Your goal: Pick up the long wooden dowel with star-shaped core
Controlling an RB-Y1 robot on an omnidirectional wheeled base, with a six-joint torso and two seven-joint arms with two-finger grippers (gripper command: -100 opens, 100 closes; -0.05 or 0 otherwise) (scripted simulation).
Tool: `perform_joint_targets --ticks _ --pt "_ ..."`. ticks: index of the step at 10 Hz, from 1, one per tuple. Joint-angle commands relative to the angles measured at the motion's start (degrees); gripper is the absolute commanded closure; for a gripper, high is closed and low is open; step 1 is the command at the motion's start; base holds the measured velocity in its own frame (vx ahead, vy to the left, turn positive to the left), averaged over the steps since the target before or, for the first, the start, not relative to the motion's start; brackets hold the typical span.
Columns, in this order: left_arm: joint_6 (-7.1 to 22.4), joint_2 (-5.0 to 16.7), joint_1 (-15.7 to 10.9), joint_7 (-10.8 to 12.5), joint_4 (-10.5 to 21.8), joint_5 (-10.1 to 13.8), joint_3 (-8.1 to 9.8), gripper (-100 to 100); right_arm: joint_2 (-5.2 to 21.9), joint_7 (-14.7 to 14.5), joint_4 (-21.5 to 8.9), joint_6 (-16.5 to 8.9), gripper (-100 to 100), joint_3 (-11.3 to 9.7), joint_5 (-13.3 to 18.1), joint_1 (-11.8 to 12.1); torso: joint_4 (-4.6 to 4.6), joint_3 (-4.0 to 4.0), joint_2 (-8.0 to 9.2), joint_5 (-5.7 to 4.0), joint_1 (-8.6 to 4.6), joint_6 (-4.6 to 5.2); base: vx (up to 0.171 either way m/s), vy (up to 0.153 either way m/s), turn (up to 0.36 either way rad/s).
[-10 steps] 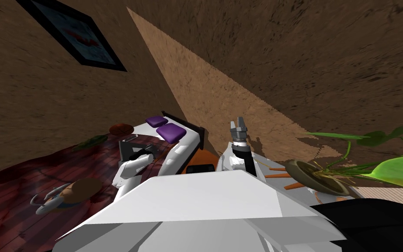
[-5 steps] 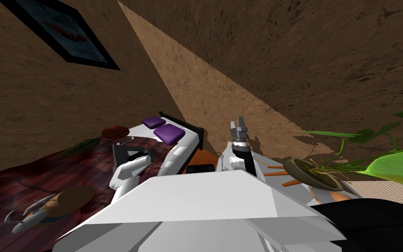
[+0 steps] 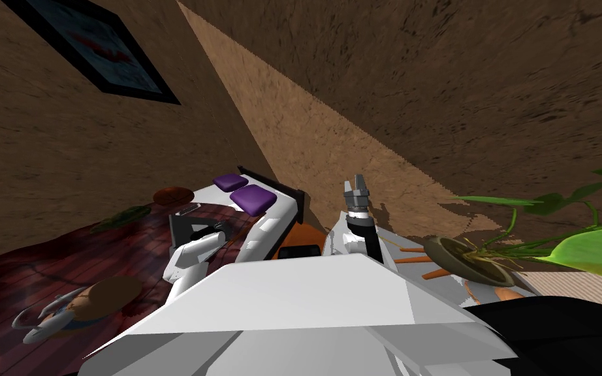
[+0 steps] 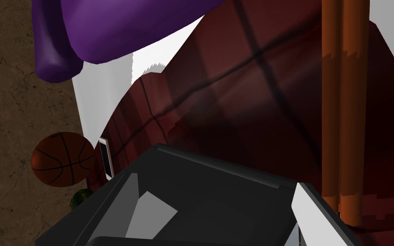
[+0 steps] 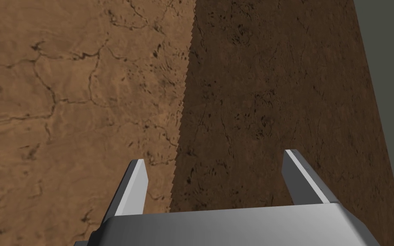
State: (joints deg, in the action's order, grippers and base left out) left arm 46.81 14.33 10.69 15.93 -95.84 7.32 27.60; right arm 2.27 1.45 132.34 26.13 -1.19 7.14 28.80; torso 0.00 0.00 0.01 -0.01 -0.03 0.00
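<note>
Closing in on the dowel: left hand beside it, no grasp yet.

My left gripper (image 4: 224,190) hangs low over the bed's dark red blanket (image 4: 234,106), fingers spread with nothing between them. The long orange-brown dowel (image 4: 341,106) lies on the blanket just outside one finger. I judge this to be the approach: next I must shift sideways to straddle it, then close. The right gripper (image 3: 356,179) is raised, spread and empty. The dowel runs off the view's edge and its near end slips behind my finger, so I can't confirm the star core.
</note>
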Motion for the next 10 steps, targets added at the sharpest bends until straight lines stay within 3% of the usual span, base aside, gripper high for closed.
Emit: perform_joint_targets --ticks 1,2,10 --pt "0.00 0.00 -0.01 0.00 0.00 0.00 0.00 -100 0.00 0.00 0.00 0.00 0 0.00 0.00 0.00 0.00 0.00 0.00 0.00 0.00 0.00 0.014 0.009 -0.046" --pt "0.00 0.00 -0.01 0.00 0.00 0.00 0.00 -100 0.00 0.00 0.00 0.00 0 0.00 0.00 0.00 -0.01 -0.03 -0.04 0.01 0.03 0.00 0.000 0.000 0.000" --pt "8.33 -1.11 1.47 1.42 2.06 2.34 0.80 -100 0.00 0.00 0.00 0.00 0 0.00 0.00 0.01 -0.06 -0.15 -0.25 0.00 0.01 0.00 0.081 -0.001 0.007"
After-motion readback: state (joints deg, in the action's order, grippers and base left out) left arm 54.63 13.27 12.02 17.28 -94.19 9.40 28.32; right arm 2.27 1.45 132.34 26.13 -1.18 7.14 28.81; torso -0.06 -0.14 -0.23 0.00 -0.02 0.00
